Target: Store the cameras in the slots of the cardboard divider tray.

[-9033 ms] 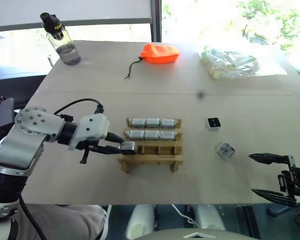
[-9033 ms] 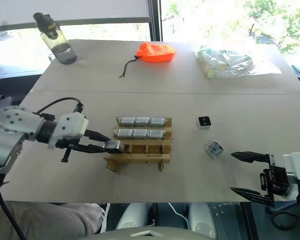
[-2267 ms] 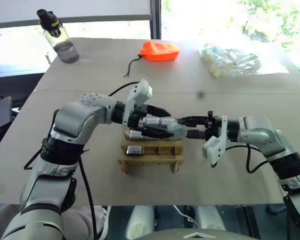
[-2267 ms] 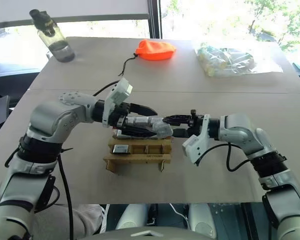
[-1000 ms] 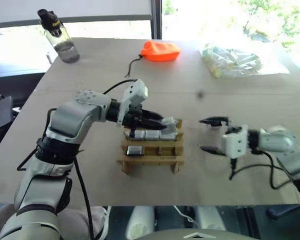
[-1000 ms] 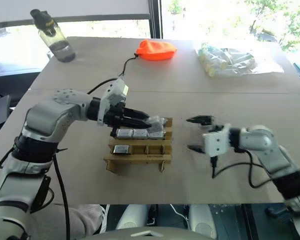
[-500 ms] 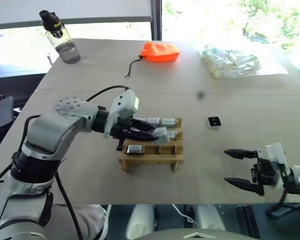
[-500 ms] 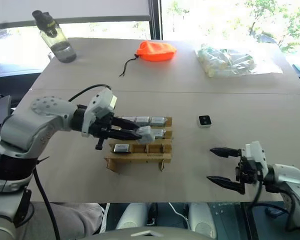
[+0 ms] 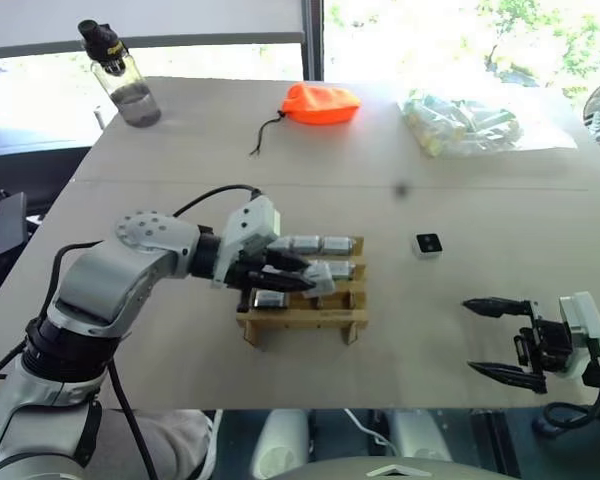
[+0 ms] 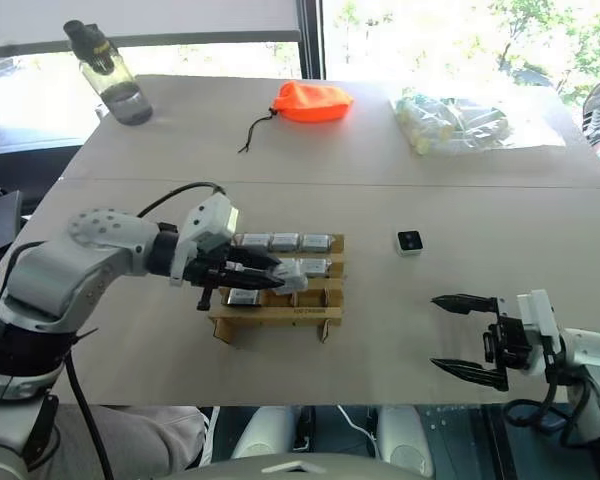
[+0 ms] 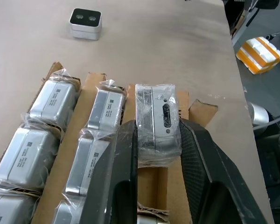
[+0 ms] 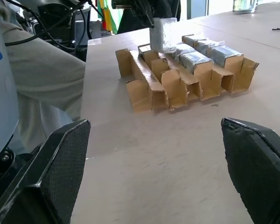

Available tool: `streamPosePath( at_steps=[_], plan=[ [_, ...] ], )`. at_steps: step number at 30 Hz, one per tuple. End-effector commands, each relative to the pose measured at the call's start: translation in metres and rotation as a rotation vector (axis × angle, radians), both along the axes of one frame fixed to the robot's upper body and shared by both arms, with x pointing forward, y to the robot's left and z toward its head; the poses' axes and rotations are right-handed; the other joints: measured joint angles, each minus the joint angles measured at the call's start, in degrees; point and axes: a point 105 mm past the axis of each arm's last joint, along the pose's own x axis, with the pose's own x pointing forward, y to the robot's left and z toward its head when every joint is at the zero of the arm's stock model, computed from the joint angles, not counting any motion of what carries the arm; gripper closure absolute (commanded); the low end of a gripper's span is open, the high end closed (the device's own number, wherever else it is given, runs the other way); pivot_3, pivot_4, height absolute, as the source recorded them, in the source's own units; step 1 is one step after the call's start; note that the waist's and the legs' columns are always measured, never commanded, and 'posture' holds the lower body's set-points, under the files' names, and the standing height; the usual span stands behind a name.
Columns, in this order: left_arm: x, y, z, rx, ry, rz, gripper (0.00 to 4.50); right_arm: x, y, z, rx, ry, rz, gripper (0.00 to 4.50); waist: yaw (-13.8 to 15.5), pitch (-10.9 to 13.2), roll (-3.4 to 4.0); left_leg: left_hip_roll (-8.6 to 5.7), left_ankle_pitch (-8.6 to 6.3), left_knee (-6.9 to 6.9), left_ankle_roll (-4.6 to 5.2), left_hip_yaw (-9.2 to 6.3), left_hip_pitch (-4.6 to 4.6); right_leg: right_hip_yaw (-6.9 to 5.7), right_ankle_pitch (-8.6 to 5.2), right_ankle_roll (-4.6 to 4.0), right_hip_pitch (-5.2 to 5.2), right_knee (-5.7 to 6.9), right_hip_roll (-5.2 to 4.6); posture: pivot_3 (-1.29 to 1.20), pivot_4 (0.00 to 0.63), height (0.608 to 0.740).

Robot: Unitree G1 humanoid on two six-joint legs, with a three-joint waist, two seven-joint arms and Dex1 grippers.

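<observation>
Plastic-wrapped camera (image 11: 157, 122) pinched in left fingers (image 11: 123, 172), label unreadable; right fingers (image 10: 460, 335) spread wide

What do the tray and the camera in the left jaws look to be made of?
Tray: tan cardboard, matte, going by its cut edges and folded flaps. Camera: likely silver-grey metal or plastic, sealed in clear glossy film that wrinkles and glints.

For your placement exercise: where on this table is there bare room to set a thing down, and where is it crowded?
Free: the stretch between the cardboard divider tray and the loose camera, and the middle band between the tray and the orange pouch. Crowded: over the tray, where the left gripper holds a wrapped camera.
</observation>
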Motion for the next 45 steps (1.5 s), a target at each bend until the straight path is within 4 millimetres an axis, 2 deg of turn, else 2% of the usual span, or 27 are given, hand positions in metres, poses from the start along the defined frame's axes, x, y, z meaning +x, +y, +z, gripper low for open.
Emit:
streamPosePath(
  at_steps=[1, 8, 16, 22, 25, 35, 45],
  plan=[
    [-0.004, 0.002, 0.001, 0.034, -0.041, -0.017, 3.81, -0.001, -0.001, 0.013, 0.002, -0.064, 0.009, 0.08, 0.01, 0.0, 0.0, 0.0, 0.0, 0.0, 0.0, 0.0, 0.0, 0.0, 0.0, 0.0, 0.0, 0.0, 0.0, 0.0, 0.15, 0.726],
    [-0.007, 0.012, -0.003, 0.058, -0.02, 0.008, 3.81, 0.001, 0.003, 0.019, 0.021, -0.063, -0.001, 0.08, 0.0, -0.01, 0.01, 0.01, 0.0, 0.0, 0.0, 0.0, 0.02, 0.0, 0.0, 0.0, 0.01, 0.01, -0.01, 0.0, 0.15, 0.726],
    [-0.011, 0.014, -0.008, 0.09, -0.018, 0.009, 3.81, 0.001, 0.005, 0.021, 0.035, -0.055, -0.006, 0.08, 0.0, -0.02, 0.02, 0.0, 0.0, 0.0, 0.0, 0.02, 0.04, 0.02, 0.0, 0.0, 0.02, 0.01, -0.01, 0.0, 0.15, 0.726],
    [-0.009, 0.02, -0.002, 0.078, -0.027, 0.034, 3.81, 0.002, 0.006, 0.023, 0.038, -0.048, -0.002, 0.08, -0.01, -0.02, 0.03, 0.01, 0.0, 0.0, 0.0, 0.02, 0.06, 0.01, 0.0, 0.0, 0.03, 0.02, 0.0, 0.0, 0.15, 0.726],
    [-0.008, 0.024, -0.007, 0.114, -0.033, 0.027, 3.81, 0.003, 0.007, 0.024, 0.04, -0.052, -0.001, 0.08, -0.05, -0.02, 0.03, 0.0, 0.0, 0.0, 0.0, 0.02, 0.06, 0.01, 0.0, 0.0, 0.02, 0.02, 0.0, 0.0, 0.15, 0.726],
    [-0.005, 0.027, -0.009, 0.126, -0.05, 0.023, 3.81, 0.005, 0.007, 0.024, 0.043, -0.052, -0.003, 0.08, -0.06, -0.02, 0.03, 0.01, 0.0, -0.02, 0.0, 0.04, 0.07, 0.01, 0.0, 0.0, 0.02, 0.02, 0.01, 0.0, 0.15, 0.726],
    [-0.002, 0.023, 0.001, 0.077, -0.074, 0.018, 3.81, 0.006, 0.006, 0.021, 0.045, -0.049, -0.005, 0.08, -0.05, -0.02, 0.03, 0.01, 0.0, -0.02, 0.0, 0.04, 0.07, 0.01, 0.0, 0.0, 0.02, 0.03, 0.01, 0.0, 0.15, 0.726]
  ],
)
